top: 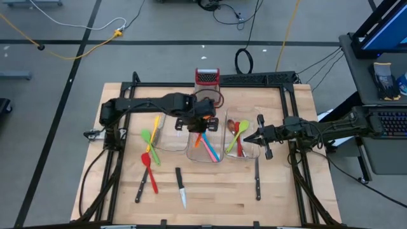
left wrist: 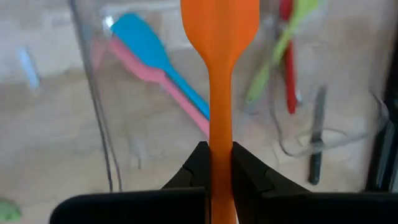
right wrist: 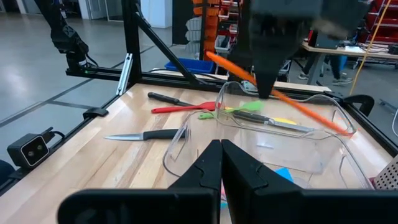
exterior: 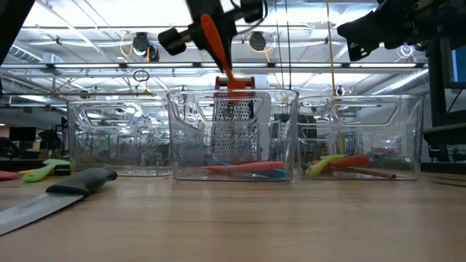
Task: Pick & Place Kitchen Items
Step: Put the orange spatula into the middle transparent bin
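Orange spatula held over the middle bin, ready to drop in.

High view: the left gripper (top: 198, 123) hung over the middle bin (top: 205, 157), its fingers clamped on the orange spatula (top: 200, 138), whose long axis ran roughly twelve to six. That hold probably served to lower it beside the blue spatula (top: 212, 150). The right gripper (top: 249, 137) waited at three o'clock, fingers shut on nothing.
Low view: the spatula (exterior: 214, 40) hung tilted above the bin's rim (exterior: 233, 92), blade end lowest.
Left wrist view: the fingers (left wrist: 193, 168) pinched the slim handle, with the blade (left wrist: 219, 22) pointing away, over the pink spatula (left wrist: 155, 81).
Right wrist view: the handle (right wrist: 298, 102) slanted across the bin.
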`<state>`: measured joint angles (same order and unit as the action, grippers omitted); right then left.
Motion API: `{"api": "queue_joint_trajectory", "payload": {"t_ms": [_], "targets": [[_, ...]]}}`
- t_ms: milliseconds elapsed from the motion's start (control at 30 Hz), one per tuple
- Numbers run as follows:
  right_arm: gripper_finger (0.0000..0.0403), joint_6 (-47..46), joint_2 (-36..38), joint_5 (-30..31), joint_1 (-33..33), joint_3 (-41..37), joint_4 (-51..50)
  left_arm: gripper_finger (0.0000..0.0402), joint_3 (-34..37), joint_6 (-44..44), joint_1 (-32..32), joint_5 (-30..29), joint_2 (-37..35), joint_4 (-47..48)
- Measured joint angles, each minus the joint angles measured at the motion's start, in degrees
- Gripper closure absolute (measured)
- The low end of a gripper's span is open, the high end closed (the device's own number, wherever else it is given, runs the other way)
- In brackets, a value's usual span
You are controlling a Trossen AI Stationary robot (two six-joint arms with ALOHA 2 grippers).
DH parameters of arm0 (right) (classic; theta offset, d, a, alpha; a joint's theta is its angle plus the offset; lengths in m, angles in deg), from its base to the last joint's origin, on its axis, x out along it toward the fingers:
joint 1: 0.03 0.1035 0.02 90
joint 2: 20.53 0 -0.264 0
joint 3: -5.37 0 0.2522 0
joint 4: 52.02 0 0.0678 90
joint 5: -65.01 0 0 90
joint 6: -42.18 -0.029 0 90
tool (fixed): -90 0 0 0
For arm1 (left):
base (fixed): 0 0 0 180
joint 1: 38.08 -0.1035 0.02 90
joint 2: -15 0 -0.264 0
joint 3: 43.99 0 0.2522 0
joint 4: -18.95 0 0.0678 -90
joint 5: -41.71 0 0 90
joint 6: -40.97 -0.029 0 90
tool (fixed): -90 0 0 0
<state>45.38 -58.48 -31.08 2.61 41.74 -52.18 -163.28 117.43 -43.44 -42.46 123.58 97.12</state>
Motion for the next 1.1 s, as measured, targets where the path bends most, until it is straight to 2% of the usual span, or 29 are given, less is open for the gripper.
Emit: {"api": "queue_joint_trajectory", "payload": {"t_ms": [133,300,567,867,1100], "targets": [[0.0403,-1.0,0.0,0.0,0.0,0.0,-0.5,0.0382,0.7,5.9,-2.0,0.4,0.5,0.2],[0.0403,-1.0,0.0,0.0,0.1,0.0,-1.4,0.0382,0.9,9.3,-3.0,0.8,2.3,-1.3],[0.0403,-1.3,0.0,0.0,0.1,0.0,-3.0,0.0382,0.9,9.2,-2.7,2.2,5.8,-0.7],[0.0403,-3.2,0.0,0.0,0.1,0.0,-2.7,0.0382,1.2,11.3,-2.4,-0.4,5.6,1.3],[0.0403,-4.3,0.1,0.0,0.1,0.0,-2.2,0.0382,5.0,12.6,-2.5,-1.6,5.9,-4.2]]}}
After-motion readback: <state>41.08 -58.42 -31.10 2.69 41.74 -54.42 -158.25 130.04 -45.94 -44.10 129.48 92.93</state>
